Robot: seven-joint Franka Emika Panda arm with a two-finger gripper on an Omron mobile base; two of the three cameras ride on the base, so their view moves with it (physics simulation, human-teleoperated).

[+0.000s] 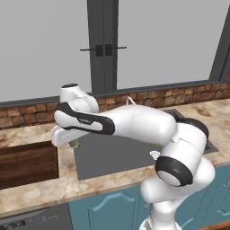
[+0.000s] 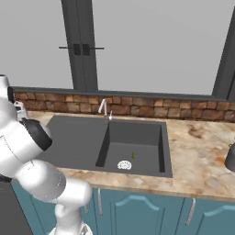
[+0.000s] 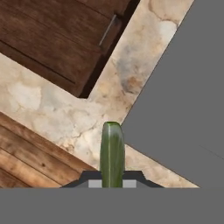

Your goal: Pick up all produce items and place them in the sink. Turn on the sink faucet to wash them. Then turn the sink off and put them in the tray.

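My gripper (image 3: pixel 112 183) hung over the surface (image 1: pixel 67 157) between the tray (image 1: pixel 27 164) on the left and the sink (image 1: pixel 112 155) on the right, with one produce piece (image 3: pixel 112 154) clamped between its tips. The sink's flat half lay left of its deep basin, where a second produce piece (image 2: pixel 133 155) rested just beside the drain (image 2: pixel 124 165). The faucet (image 2: pixel 104 109) stood at the sink's far edge.
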